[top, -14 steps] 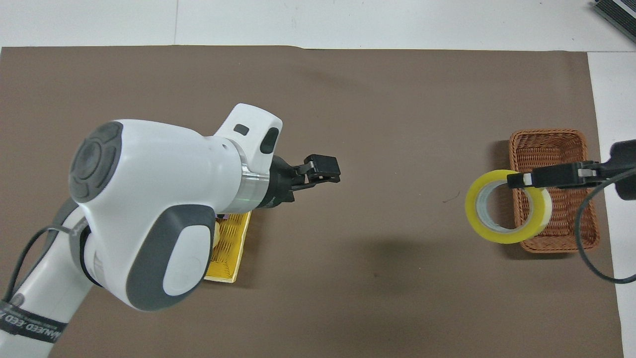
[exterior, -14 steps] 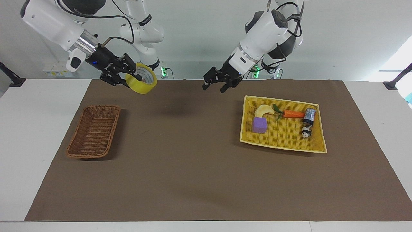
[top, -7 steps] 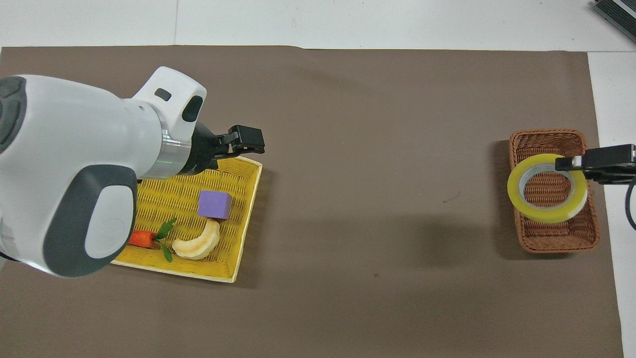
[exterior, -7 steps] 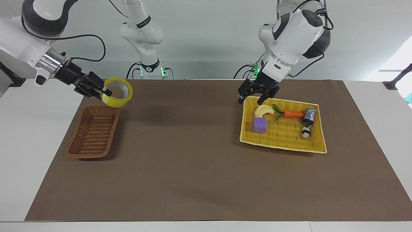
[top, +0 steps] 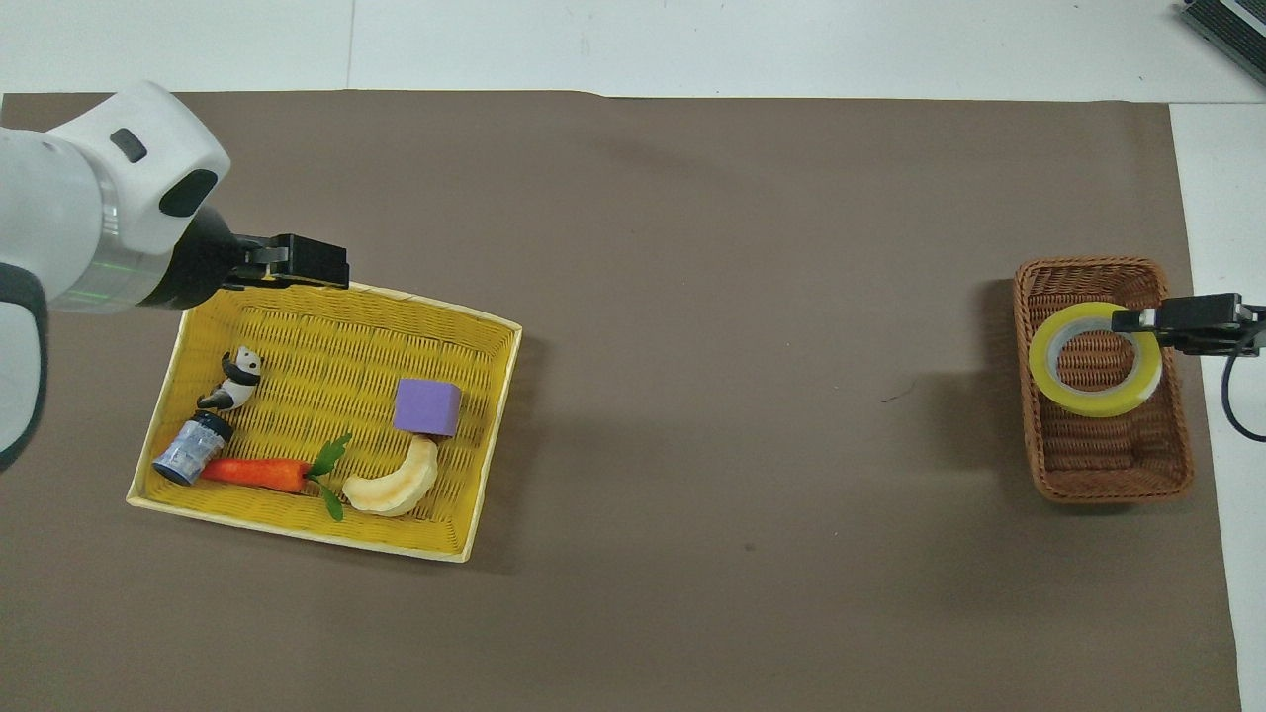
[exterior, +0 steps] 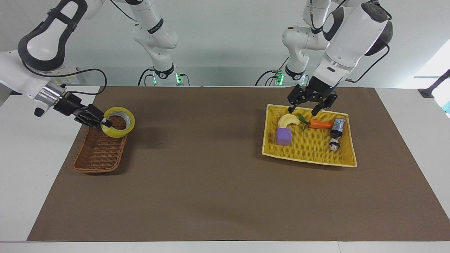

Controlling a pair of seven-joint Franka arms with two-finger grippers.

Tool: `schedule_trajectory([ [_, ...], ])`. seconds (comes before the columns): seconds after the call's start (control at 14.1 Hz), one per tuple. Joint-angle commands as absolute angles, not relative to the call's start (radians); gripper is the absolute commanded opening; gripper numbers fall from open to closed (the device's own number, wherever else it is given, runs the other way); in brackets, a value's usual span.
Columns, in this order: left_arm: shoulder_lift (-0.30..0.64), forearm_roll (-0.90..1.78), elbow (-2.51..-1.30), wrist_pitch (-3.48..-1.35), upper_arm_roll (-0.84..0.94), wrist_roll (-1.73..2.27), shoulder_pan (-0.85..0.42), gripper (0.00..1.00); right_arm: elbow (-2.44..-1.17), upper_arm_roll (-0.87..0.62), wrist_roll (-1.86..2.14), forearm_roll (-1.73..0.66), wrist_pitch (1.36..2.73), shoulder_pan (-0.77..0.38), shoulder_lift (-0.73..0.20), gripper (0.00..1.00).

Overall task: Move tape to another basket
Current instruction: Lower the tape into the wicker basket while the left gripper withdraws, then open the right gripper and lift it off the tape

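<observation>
**Tape in my right hand, over the wicker basket**

The counter (exterior: 225, 211) carries a wide brown mat (top: 692, 247), and on it sit two baskets, well apart. The larger one is the flat yellow basket (exterior: 344, 161), toward my left arm's end. It holds a purple block (exterior: 283, 136), a pale curved banana-shaped piece (exterior: 288, 120) just beside the block, an orange carrot (exterior: 320, 124) with green leaves, a small blue can (exterior: 338, 126) lying on its side, and a little panda figure (exterior: 334, 144) near the can.

The smaller container is the basket (exterior: 100, 154), narrow brown wicker with raised sides, toward my right arm's end. I can see nothing resting on its floor.

The tape (exterior: 118, 122) is a wide roll of translucent yellow with a pale core, its open centre facing mostly upward so the wicker shows through the hole. It hangs tilted over the basket, low over the rim; I cannot tell whether it touches the weave.

My right hand (exterior: 105, 123) is clamped on the roll's wall, one finger on each flat face, gripping the side toward my right arm's end of the counter.

My left hand (exterior: 305, 109) hovers with its fingers spread apart, holding nothing, over the edge of the yellow basket farther from my arms
</observation>
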State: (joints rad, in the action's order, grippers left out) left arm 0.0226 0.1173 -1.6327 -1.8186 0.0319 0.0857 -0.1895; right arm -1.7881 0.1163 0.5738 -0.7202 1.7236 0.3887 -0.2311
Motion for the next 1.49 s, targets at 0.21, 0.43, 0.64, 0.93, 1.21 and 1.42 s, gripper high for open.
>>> schedule_trajectory([
  [0.21, 0.006, 0.08, -1.572, -1.68, 0.025, 0.002, -0.045, 1.0, -1.759, 0.117, 0.767, -0.7, 1.765, 0.466, -0.325, 0.0],
  [0.43, -0.021, 0.066, -1.56, -1.582, 0.021, 0.003, -0.026, 1.0, -1.77, 0.117, 0.788, -0.689, 1.775, 0.471, -0.34, 0.01],
  [0.64, -0.058, 0.043, -1.562, -1.511, 0.021, 0.002, -0.028, 1.0, -1.792, 0.117, 0.81, -0.689, 1.795, 0.474, -0.342, 0.22],
  [0.93, -0.1, 0.043, -1.617, -1.516, 0.017, 0.005, -0.028, 1.0, -1.829, 0.115, 0.808, -0.707, 1.835, 0.472, -0.344, 0.98],
  [1.21, -0.078, -0.002, -1.554, -1.439, 0.018, 0.006, -0.026, 1.0, -1.781, 0.114, 0.799, -0.715, 1.847, 0.469, -0.363, 1.0],
  [1.42, -0.061, -0.008, -1.539, -1.399, 0.017, 0.015, -0.025, 1.0, -1.717, 0.109, 0.798, -0.692, 2.087, 0.396, -0.371, 1.0],
])
